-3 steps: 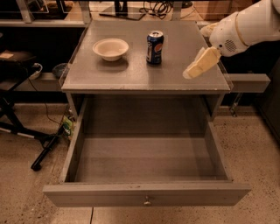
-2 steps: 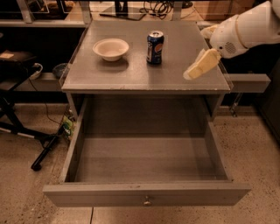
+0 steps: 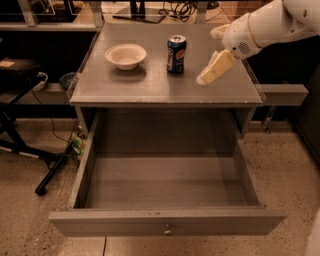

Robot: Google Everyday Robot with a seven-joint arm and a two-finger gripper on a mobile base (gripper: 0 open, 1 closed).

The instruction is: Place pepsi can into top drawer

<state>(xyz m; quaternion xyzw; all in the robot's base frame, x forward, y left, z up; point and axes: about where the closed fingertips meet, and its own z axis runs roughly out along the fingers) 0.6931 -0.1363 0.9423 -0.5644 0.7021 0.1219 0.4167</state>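
The pepsi can (image 3: 176,54) stands upright on the grey cabinet top (image 3: 150,85), right of centre toward the back. My gripper (image 3: 213,69) hangs well above the top, to the right of the can and a short gap away from it, pointing down and left; it holds nothing. The top drawer (image 3: 167,222) is pulled wide open below the cabinet top, and its inside shows nothing in it. Its small round knob (image 3: 167,230) is at the centre of the front panel.
A cream-coloured round bowl (image 3: 125,55) sits on the cabinet top left of the can. A dark stand with legs (image 3: 30,150) is on the floor at the left. A shelf with cables (image 3: 175,10) runs behind. A grey ledge (image 3: 285,92) sticks out at the right.
My gripper has moved a little to the left, closer to the pepsi can. The can, the bowl and the drawer have not moved.
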